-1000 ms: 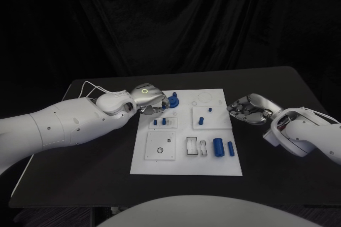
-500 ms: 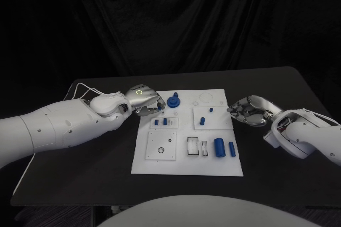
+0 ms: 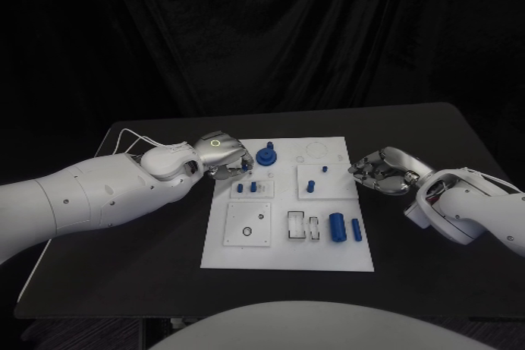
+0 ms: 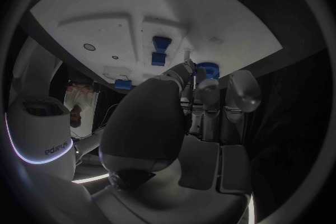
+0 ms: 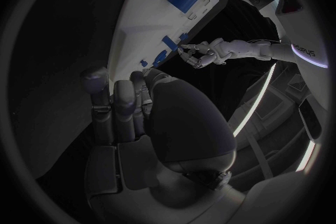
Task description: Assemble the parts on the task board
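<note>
The white task board (image 3: 287, 247) lies in the middle of the table. A round blue knob (image 3: 268, 154) stands near its far left corner. My left hand (image 3: 224, 159) hovers just left of that knob (image 4: 206, 70), fingers (image 4: 238, 89) stretched toward it and holding a small blue peg. Two short blue pegs (image 3: 247, 187) stand in a small plate close by. One more peg (image 3: 309, 187) stands mid-board. A thick blue cylinder (image 3: 338, 227) and a thin rod (image 3: 356, 228) lie toward the near right. My right hand (image 3: 378, 170) hangs at the board's right edge, fingers loosely bent and empty.
A square white plate (image 3: 247, 225) with a small hole sits on the board's near left, and a slotted block (image 3: 297, 224) beside it. A thin white cable (image 3: 136, 137) runs over the table's far left. Bare black table (image 3: 121, 274) surrounds the board.
My left hand has drawn back a little to the left, off the blue knob. The right hand has barely moved.
</note>
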